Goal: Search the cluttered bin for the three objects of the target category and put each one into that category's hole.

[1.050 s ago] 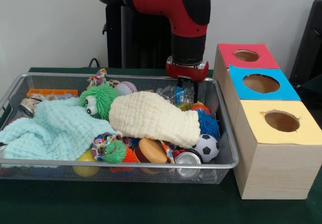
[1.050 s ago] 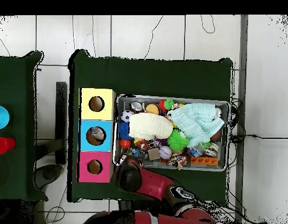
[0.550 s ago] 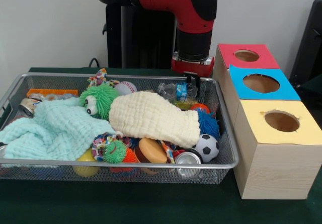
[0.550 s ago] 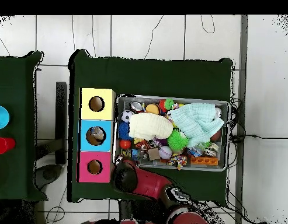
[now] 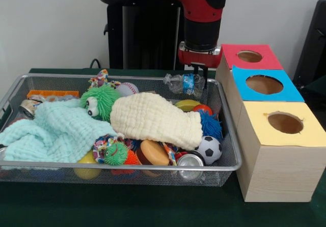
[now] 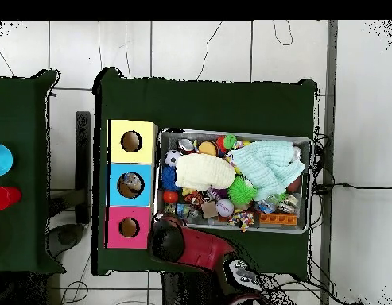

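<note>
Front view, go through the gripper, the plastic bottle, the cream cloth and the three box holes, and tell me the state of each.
gripper: shut on plastic bottle
plastic bottle: crumpled, lifted above the bin
cream cloth: draped over toys
pink hole: open
blue hole: open
yellow hole: open

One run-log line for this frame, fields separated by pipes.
gripper: shut on crushed plastic bottle | bottle: clear of wire bin contents, near pink-topped box | holes: item inside blue one

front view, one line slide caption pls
End effector lifts a crushed plastic bottle above the cluttered wire bin, beside the three-hole sorting box.
</note>
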